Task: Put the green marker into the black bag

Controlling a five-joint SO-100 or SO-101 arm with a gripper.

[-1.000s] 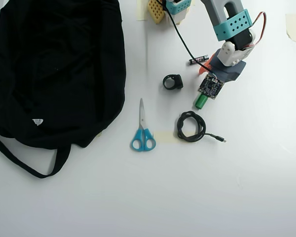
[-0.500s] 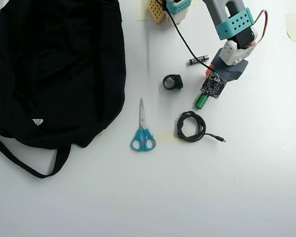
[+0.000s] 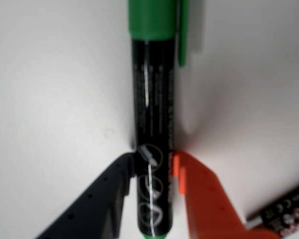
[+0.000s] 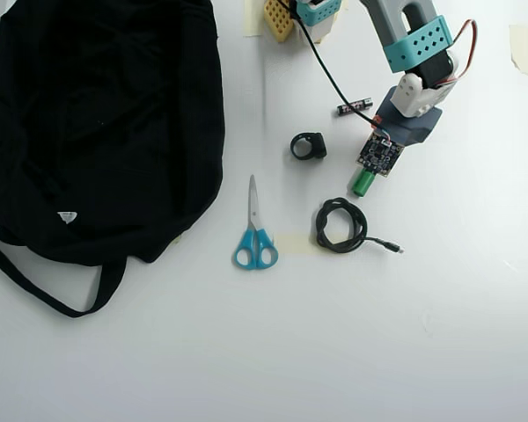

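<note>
— Starting at the left of the overhead view, what is there?

— A bag (image 4: 101, 123) fills the upper left of the frame, its strap (image 4: 44, 294) looping toward the lower left and a small white tag (image 4: 67, 216) on its lower part. It lies on the white bench (image 4: 334, 352).

— And moving right?

— Scissors (image 4: 254, 230) with blue handles sit near the middle, blades pointing up the frame. Right of them, a black ring (image 4: 308, 145) lies above a coiled black cable (image 4: 341, 225). A small dark battery (image 4: 354, 107) lies further up, just left of the arm.

— Where is the marker?

— In the upper right part, well apart from the bag. Only its green end (image 4: 362, 182) shows under the arm's camera board. In the wrist view the marker (image 3: 153, 114) runs up the middle of the frame, black barrel with white print, green cap at the top.

— And the gripper?

— The gripper (image 3: 153, 172) straddles the barrel's lower end, the dark finger (image 3: 107, 199) on the left, the orange one (image 3: 204, 199) on the right, both right against the barrel. They squeeze it.
</note>
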